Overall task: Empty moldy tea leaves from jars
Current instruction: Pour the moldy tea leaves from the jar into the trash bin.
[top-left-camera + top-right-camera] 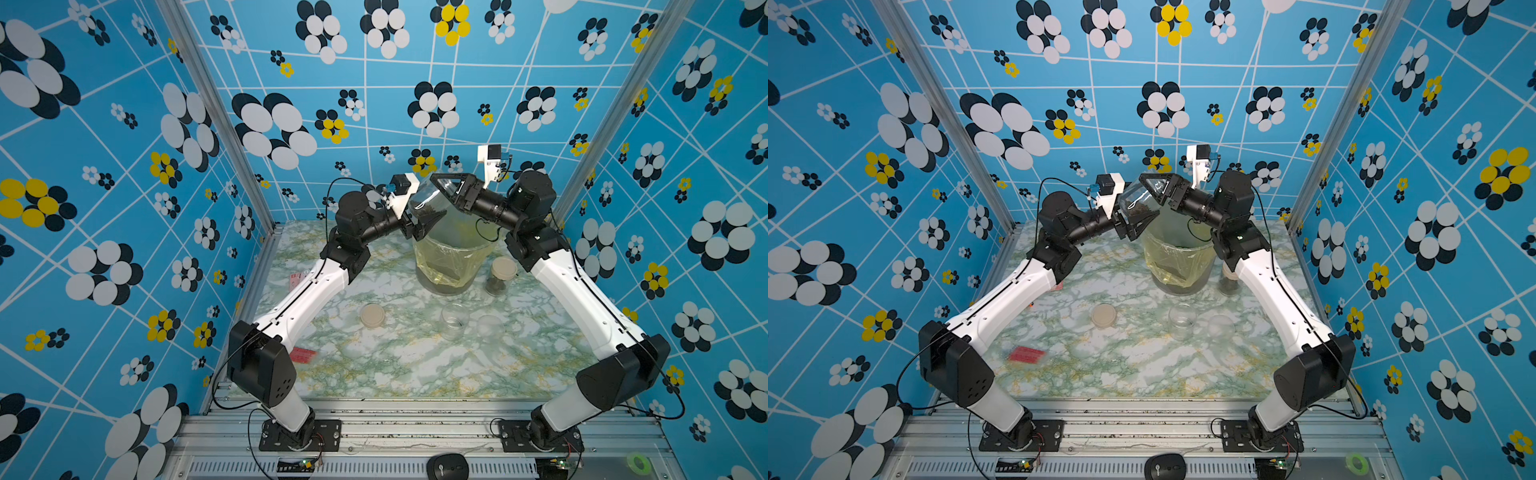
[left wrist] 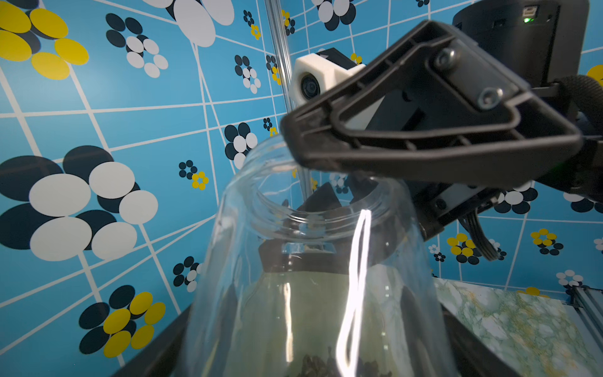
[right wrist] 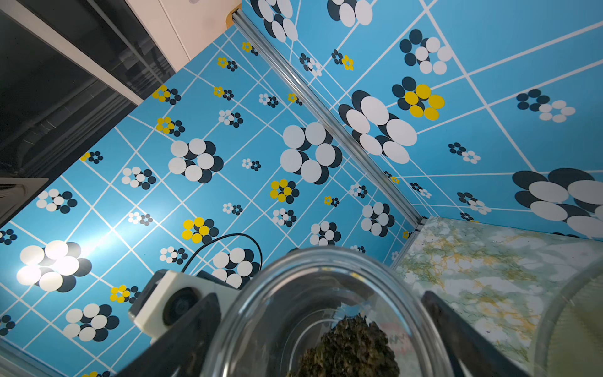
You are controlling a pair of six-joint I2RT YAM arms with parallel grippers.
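Hanging tilted over the bin (image 1: 478, 249), the jar (image 1: 422, 193) of crumbly tea leaves (image 1: 428, 212) looks light but slippery, so the left gripper (image 1: 417, 224) squeezes its body, while the right gripper (image 1: 440, 190) has wide jaws around its mouth, squeezing or not, hard to tell.

You have the bin (image 1: 478, 266) at the back of the table (image 1: 395, 365), in the middle. Up above it is the tipped jar (image 1: 426, 199) with tea leaves (image 3: 352, 346) inside. It sits between the left gripper (image 1: 415, 218) on its left and the right gripper (image 1: 444, 191) on its right. Just right of the bin stands the shut jar (image 1: 500, 276). In front of the bin stands the open jar (image 1: 455, 320), with the right lid (image 1: 489, 325) just beside it. The left lid (image 1: 372, 316) lies well off to its left.
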